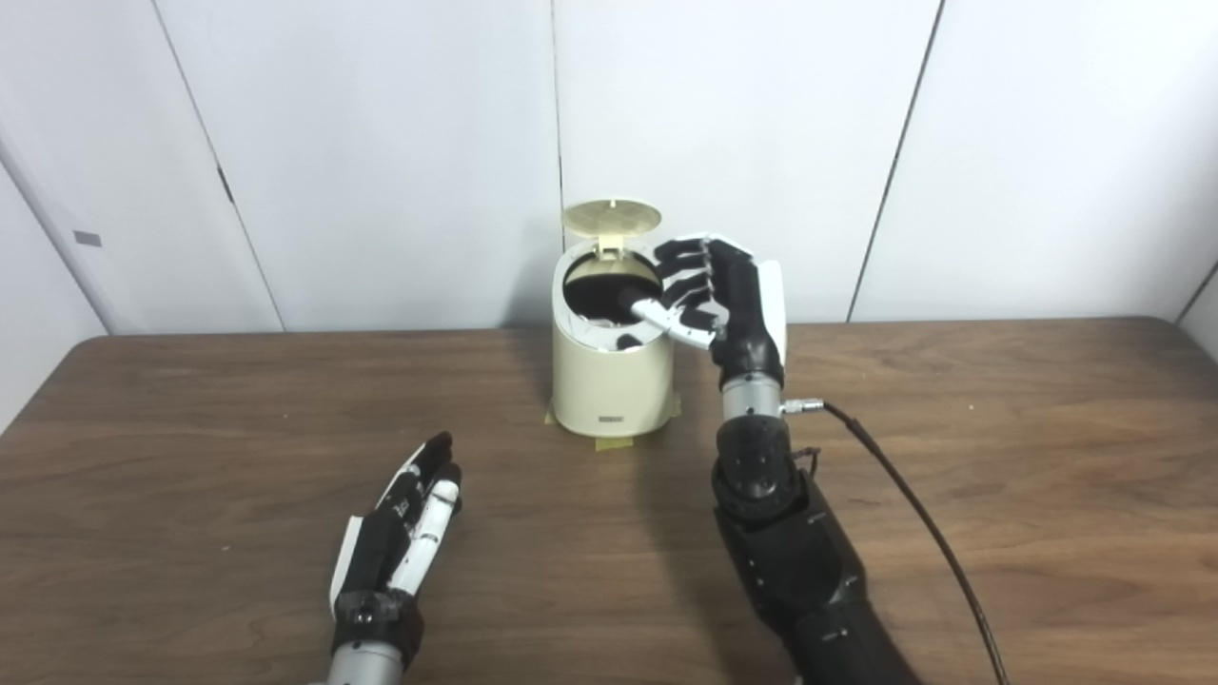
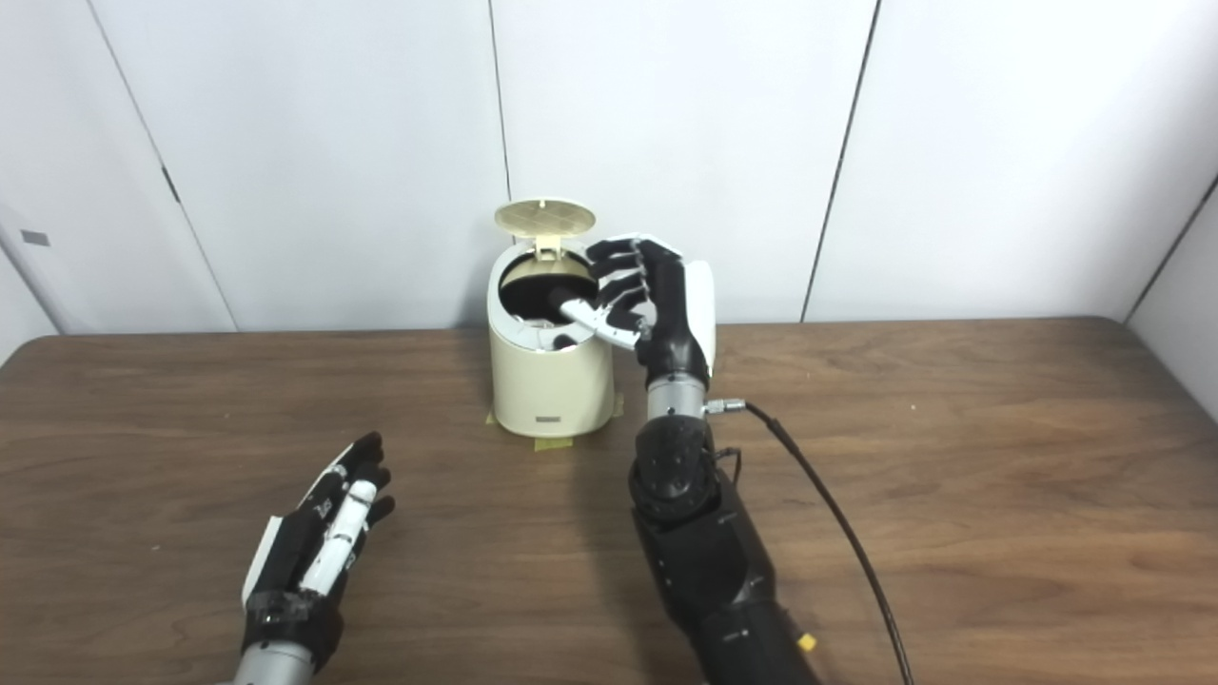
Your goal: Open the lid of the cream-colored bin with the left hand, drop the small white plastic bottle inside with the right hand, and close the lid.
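The cream-colored bin [image 1: 609,381] stands at the back middle of the table, its round lid [image 1: 612,218] tipped up and open behind the dark opening. My right hand [image 1: 716,293] is raised at the bin's right rim, fingers curled over the opening, holding nothing that I can see. The small white bottle is not visible in either view. My left hand [image 1: 404,528] lies low over the table at the front left, fingers straight and apart, well short of the bin.
Yellow tape [image 1: 609,441] marks the bin's foot. A black cable [image 1: 913,514] runs from my right wrist across the wooden table [image 1: 999,457]. White wall panels stand close behind the bin.
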